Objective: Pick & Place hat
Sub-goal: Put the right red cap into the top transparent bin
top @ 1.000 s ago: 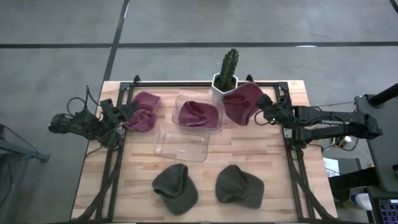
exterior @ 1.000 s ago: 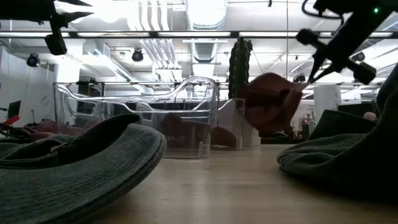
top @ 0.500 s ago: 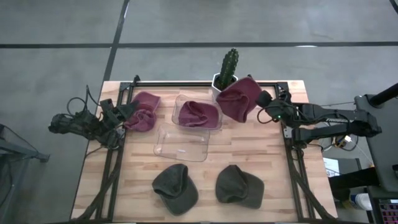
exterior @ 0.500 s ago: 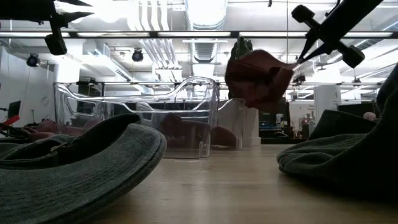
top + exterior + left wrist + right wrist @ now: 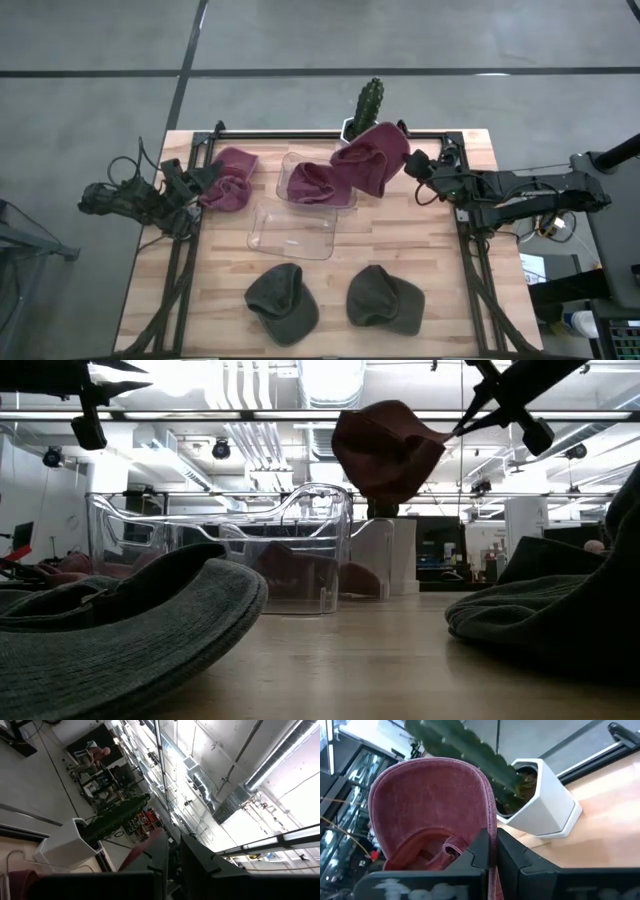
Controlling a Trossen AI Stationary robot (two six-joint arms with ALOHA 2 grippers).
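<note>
Hat (image 5: 371, 161), maroon, hangs in the air, pinched at its edge by the right gripper (image 5: 413, 166), whose fingers are clamped tight on the brim; in the right wrist view the brim (image 5: 440, 815) curves up and over the two dark fingers. From above, the hat sits at about one o'clock from the table's centre, partly covering the cactus pot (image 5: 350, 129) and just overlapping the three o'clock edge of a clear bin (image 5: 300, 160). In the low view it floats well above the tabletop (image 5: 380, 650), higher than the bin's rim, in front of the cactus. A second maroon hat (image 5: 318, 183) lies inside that bin. A second clear bin (image 5: 290, 230) sits just at six o'clock of the first and looks to hold no hat. At nine to ten o'clock two more maroon hats (image 5: 230, 180) lie together on the wood, and the left gripper (image 5: 196, 184) is held high above the table; its fingers stand nearly together, and whether they hold any cloth cannot be told. Two dark green hats (image 5: 283, 303) (image 5: 385, 299) lie side by side at six o'clock, near the table's front edge, well apart from the held hat
</note>
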